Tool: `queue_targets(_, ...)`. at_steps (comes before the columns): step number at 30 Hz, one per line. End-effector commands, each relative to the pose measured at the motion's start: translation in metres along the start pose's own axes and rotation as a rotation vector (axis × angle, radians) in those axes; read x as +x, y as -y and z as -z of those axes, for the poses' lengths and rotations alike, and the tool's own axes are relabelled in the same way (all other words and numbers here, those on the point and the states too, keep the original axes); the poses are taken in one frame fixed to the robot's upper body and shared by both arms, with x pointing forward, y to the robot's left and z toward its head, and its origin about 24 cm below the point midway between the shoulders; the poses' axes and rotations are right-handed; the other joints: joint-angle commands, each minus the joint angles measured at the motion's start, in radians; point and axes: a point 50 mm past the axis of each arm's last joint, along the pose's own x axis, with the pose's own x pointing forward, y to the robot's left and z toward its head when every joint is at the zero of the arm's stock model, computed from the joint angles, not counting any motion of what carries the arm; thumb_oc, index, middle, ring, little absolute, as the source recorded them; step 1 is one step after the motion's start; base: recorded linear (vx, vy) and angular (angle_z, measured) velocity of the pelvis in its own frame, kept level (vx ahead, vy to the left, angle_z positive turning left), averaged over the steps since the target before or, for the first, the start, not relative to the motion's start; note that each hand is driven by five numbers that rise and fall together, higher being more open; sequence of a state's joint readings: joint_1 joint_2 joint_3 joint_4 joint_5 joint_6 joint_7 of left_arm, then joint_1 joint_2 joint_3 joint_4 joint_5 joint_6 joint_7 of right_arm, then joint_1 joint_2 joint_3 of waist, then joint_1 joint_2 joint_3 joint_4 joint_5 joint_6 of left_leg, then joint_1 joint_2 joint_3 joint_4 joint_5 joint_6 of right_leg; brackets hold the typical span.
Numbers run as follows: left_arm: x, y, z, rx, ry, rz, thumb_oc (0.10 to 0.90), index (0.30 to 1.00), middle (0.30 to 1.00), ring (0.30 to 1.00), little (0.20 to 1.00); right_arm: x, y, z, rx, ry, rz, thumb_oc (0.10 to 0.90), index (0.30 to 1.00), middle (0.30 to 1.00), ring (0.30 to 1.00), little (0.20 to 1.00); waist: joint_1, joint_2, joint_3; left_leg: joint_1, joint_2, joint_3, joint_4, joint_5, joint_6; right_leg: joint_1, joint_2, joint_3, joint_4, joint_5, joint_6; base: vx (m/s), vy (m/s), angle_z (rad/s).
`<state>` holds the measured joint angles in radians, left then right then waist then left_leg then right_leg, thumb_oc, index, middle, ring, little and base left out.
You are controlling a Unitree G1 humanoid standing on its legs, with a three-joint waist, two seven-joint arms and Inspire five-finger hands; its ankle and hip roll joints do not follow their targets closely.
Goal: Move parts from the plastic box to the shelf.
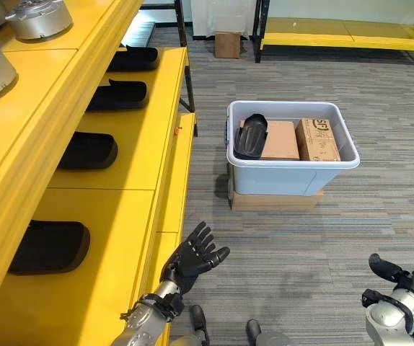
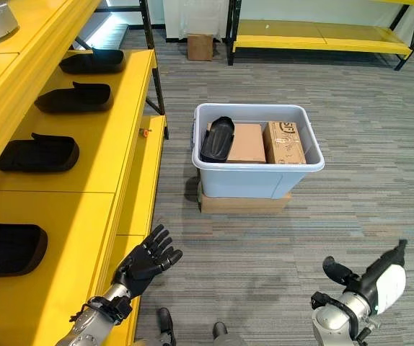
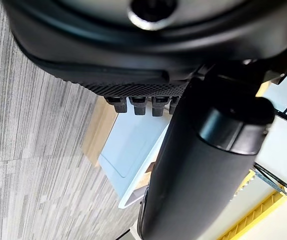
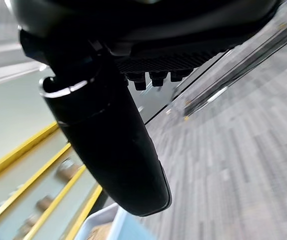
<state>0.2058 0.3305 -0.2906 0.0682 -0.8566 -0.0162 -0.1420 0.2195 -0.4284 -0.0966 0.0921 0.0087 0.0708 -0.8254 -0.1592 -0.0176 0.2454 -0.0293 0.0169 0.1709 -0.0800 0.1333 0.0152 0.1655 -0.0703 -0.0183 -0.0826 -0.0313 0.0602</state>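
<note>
The yellow shelf [image 1: 124,180] runs along the left, with four black parts [image 1: 88,150] lying in a row on its lower level and round metal parts [image 1: 37,18] on the level above. Just off the shelf's near edge, the left hand [image 1: 192,258] hangs over the carpet with fingers spread straight – it holds nothing. Right of the shelf and well apart from it, the plastic box [image 1: 291,176] sits on a flat cardboard base [image 1: 275,200]. Inside, one black part [image 1: 250,135] leans at the side nearest the shelf, beside two cardboard boxes [image 1: 297,139]. Farthest from the shelf, the right hand [image 1: 402,277] is low – empty, fingers extended.
</note>
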Motion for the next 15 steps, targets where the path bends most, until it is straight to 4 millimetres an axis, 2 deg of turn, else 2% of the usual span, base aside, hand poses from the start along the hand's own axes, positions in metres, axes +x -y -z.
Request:
queue_targets(1,0.016,0.02,-0.03,0.058,0.128,0.144,0.9,1.0,1.0,1.0,1.0,0.03,0.008,-0.07,0.167,0.322,-0.112,0.9,1.0,1.0,1.0,1.0,0.028,-0.008,-0.042,0.061,0.124,0.049,0.045,-0.092,-0.082,-0.109,-0.002,-0.068,0.141,-0.016,-0.026,0.01,0.166,-0.11)
queue_targets(3,0.019,0.017,-0.03,0.135,0.113,0.141,0.9,1.0,1.0,1.0,1.0,0.026,-0.005,-0.075,0.257,0.256,-0.238,0.9,1.0,1.0,1.0,1.0,0.032,-0.015,-0.042,0.054,0.12,0.049,0.064,-0.107,-0.068,-0.122,-0.005,-0.076,0.2,-0.047,-0.03,0.01,0.135,-0.13)
queue_targets(5,0.022,0.012,-0.026,0.116,0.064,0.132,0.9,1.0,1.0,1.0,1.0,0.023,-0.011,-0.076,0.284,0.23,-0.218,0.9,1.0,1.0,1.0,1.0,0.035,-0.02,-0.041,0.048,0.12,0.05,0.085,-0.115,-0.044,-0.151,0.003,-0.084,0.334,-0.091,-0.032,0.03,0.068,-0.01)
queue_targets(6,0.024,0.01,-0.026,0.143,0.053,0.13,0.9,1.0,1.0,1.0,1.0,0.021,-0.011,-0.075,0.316,0.211,-0.2,0.9,1.0,1.0,1.0,1.0,0.034,-0.025,-0.039,0.048,0.116,0.05,0.092,-0.122,-0.03,-0.173,0.005,-0.084,0.408,-0.091,-0.025,0.03,0.004,0.17)
queue_targets(7,0.024,0.01,-0.025,0.161,0.043,0.143,0.9,1.0,1.0,1.0,1.0,0.019,-0.012,-0.074,0.339,0.198,-0.193,0.9,1.0,1.0,1.0,1.0,0.031,-0.033,-0.031,0.056,0.107,0.045,0.095,-0.129,-0.012,-0.227,0.003,-0.078,0.541,-0.052,0.004,0.03,-0.089,0.32)
queue_targets(8,0.024,0.012,-0.023,0.168,0.029,0.157,0.9,1.0,1.0,1.0,1.0,0.016,-0.011,-0.071,0.331,0.209,-0.191,0.9,1.0,1.0,1.0,1.0,0.023,-0.037,-0.021,0.076,0.096,0.026,0.089,-0.133,-0.002,-0.29,-0.014,-0.043,0.616,0.009,0.033,0.02,-0.106,0.24)
queue_targets(9,0.023,0.012,-0.022,0.168,0.027,0.159,0.9,1.0,1.0,1.0,1.0,0.015,-0.012,-0.071,0.327,0.213,-0.189,0.9,1.0,1.0,1.0,1.0,0.022,-0.038,-0.019,0.083,0.094,0.027,0.086,-0.135,-0.002,-0.302,-0.031,-0.04,0.617,0.033,0.041,0.02,-0.176,0.22)
queue_targets(10,0.022,0.013,-0.022,0.165,0.028,0.159,0.9,1.0,1.0,1.0,1.0,0.014,-0.013,-0.071,0.315,0.221,-0.195,0.9,1.0,1.0,1.0,1.0,0.025,-0.037,-0.015,0.091,0.097,0.034,0.083,-0.138,-0.006,-0.307,-0.077,-0.044,0.574,0.065,0.049,0.01,-0.285,0.11)
queue_targets(11,0.02,0.011,-0.024,0.167,0.032,0.147,0.9,1.0,1.0,1.0,1.0,0.014,-0.017,-0.071,0.309,0.227,-0.199,0.9,1.0,1.0,1.0,1.0,0.034,-0.037,-0.012,0.097,0.112,0.042,0.079,-0.141,-0.016,-0.301,-0.135,-0.051,0.495,0.105,0.057,-0.02,-0.483,0.08)
queue_targets(12,0.019,0.008,-0.028,0.179,0.041,0.134,0.9,1.0,1.0,1.0,1.0,0.016,-0.021,-0.073,0.305,0.241,-0.194,0.9,1.0,1.0,1.0,1.0,0.04,-0.037,-0.007,0.107,0.131,0.041,0.073,-0.146,-0.029,-0.303,-0.171,-0.05,0.404,0.142,0.065,-0.03,-0.591,-0.06)
queue_targets(13,0.019,0.005,-0.032,0.186,0.046,0.131,0.9,1.0,1.0,1.0,1.0,0.019,-0.021,-0.075,0.302,0.251,-0.183,0.9,1.0,1.0,1.0,1.0,0.04,-0.038,-0.005,0.117,0.147,0.032,0.062,-0.152,-0.04,-0.3,-0.18,-0.037,0.293,0.157,0.075,-0.03,-0.578,-0.3)
queue_targets(15,0.018,0.003,-0.038,0.185,0.054,0.125,0.9,1.0,1.0,1.0,1.0,0.022,-0.022,-0.076,0.301,0.262,-0.167,0.9,1.0,1.0,1.0,1.0,0.039,-0.034,-0.003,0.134,0.172,0.012,0.039,-0.156,-0.057,-0.305,-0.184,-0.006,0.209,0.187,0.095,-0.01,-0.621,-0.32)
